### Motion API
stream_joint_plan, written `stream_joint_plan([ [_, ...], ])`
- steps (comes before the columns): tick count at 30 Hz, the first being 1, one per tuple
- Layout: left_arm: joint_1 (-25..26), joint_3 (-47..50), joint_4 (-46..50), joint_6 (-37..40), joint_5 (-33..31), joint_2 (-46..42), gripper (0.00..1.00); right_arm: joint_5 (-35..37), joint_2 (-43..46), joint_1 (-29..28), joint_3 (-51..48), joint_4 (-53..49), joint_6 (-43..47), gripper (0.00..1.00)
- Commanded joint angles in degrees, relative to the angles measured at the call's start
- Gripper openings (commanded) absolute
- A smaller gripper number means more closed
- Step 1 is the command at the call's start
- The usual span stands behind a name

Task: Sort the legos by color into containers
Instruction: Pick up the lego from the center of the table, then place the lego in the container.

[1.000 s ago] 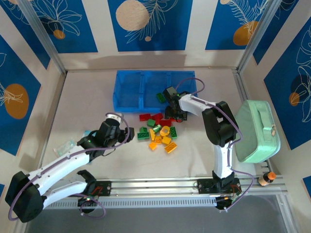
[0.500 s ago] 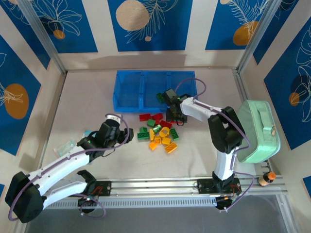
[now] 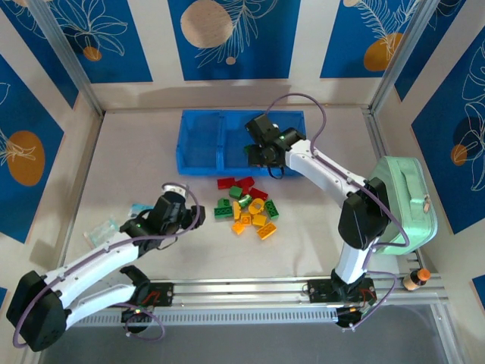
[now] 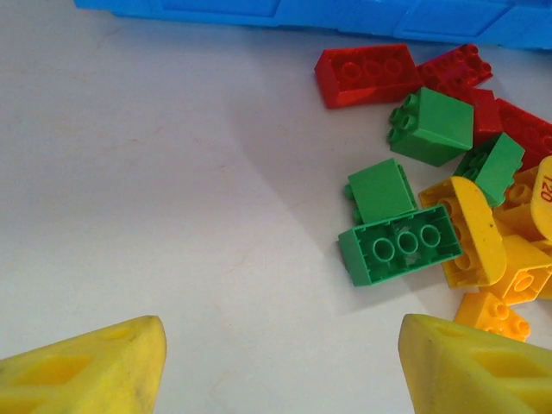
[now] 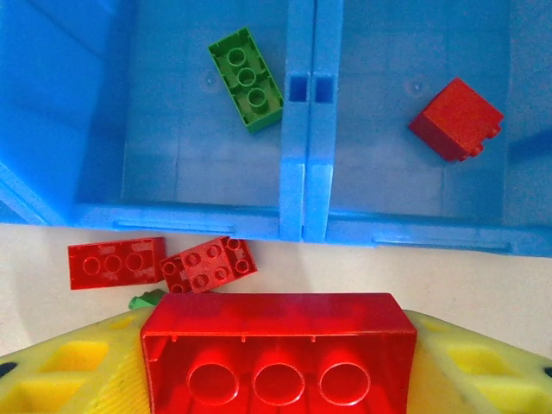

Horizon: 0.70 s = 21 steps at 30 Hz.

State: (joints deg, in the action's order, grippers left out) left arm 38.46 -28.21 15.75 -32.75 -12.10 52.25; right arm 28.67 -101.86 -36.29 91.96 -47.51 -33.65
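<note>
Red brick (image 5: 278,345): clamped between the right gripper's (image 3: 265,152) yellow fingers (image 5: 73,371), bottom centre of the right wrist frame, three round rings facing the cam.
What changed: a second ago that gripper was down on the pile just below the bins, and same deal half a second ago. Now it's swung up the overhead frame and hangs over the front wall of the containers (image 3: 198,140), about at the seam between the middle and right bins.
Left arm: basically where it was, lower left of the overhead frame, maybe nudged a hair.
Left gripper (image 4: 280,371): fingertips (image 4: 86,371) spread wide, nothing between them, just bare table.
Containers: three joined see-through blue bins, upper centre of the overhead frame.
Middle bin: one light green brick (image 5: 246,78), upper left of the right wrist frame, lying at an angle close to the divider (image 5: 302,112).
Right bin: one red block (image 5: 455,119), upper right of that frame, also skewed.
Loose legos (image 3: 246,203): red, green and orange-yellow heap on the table, centre of the overhead frame, just below the bins.
Outside the wall: two red bricks (image 5: 116,261) side by side on the table, lower left of the right wrist frame.
Left wrist frame: big green brick (image 4: 401,246) right of centre, yellow ones (image 4: 483,250) touching it at the right edge.
Pouch (image 3: 402,205): mint-green, right edge of the overhead frame.
</note>
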Motion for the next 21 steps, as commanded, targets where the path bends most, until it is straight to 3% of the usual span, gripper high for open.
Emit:
stream_joint_plan([
  [1, -0.5, 1.0, 2.2, -0.9, -0.5, -1.7, 0.71, 0.6, -2.2, -0.6, 3.1, -2.9, 1.7, 0.57],
  [5, -0.5, 1.9, 2.7, -1.0, 0.1, -2.7, 0.71, 1.0, -3.4, 0.5, 5.0, -3.5, 2.0, 0.57],
  [13, -0.4, 2.2, 3.0, -1.2, 1.6, -3.7, 0.68, -2.4, -4.2, 9.8, 6.5, -1.8, 4.6, 0.57],
  [21, -0.1, 1.4, 2.0, -1.7, 3.6, -1.1, 0.67, -6.9, -12.8, 17.0, 14.9, -3.9, 6.9, 0.58],
])
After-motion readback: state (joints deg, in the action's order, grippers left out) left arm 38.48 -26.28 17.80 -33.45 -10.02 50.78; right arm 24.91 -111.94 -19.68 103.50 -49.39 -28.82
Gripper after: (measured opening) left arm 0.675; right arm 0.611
